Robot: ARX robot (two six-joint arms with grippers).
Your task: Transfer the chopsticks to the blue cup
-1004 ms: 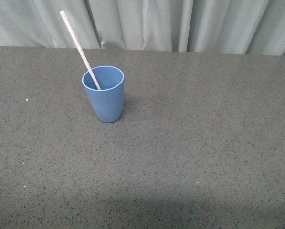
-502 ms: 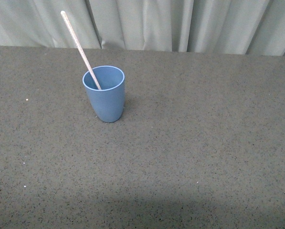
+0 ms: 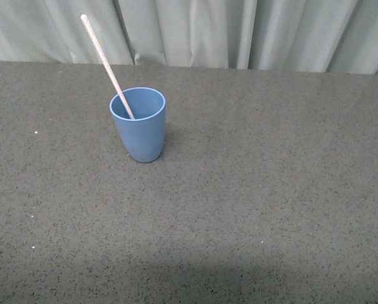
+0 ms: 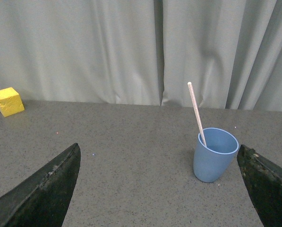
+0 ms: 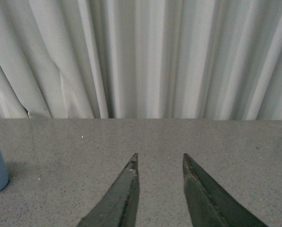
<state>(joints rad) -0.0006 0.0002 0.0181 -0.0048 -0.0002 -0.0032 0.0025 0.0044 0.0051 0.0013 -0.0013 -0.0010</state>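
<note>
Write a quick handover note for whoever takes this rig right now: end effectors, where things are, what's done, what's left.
Left end effector: open wide, empty, well back from the blue cup.
Right end effector: open, empty, above the table.
Chopstick: standing in the blue cup, leaning against its rim, top end tilted left.
Done: transfer looks complete.
Left: apparently nothing; a yellow block sits off to the side, untouched.

i can't read any text, label, brand, number or sign in my three views. the blue cup (image 3: 138, 125) is plain on every side i see, the chopsticks (image 3: 106, 63) carry only fine speckling, not letters, and the yellow block (image 4: 7, 101) at the edge of my left wrist view shows blank faces.
</note>
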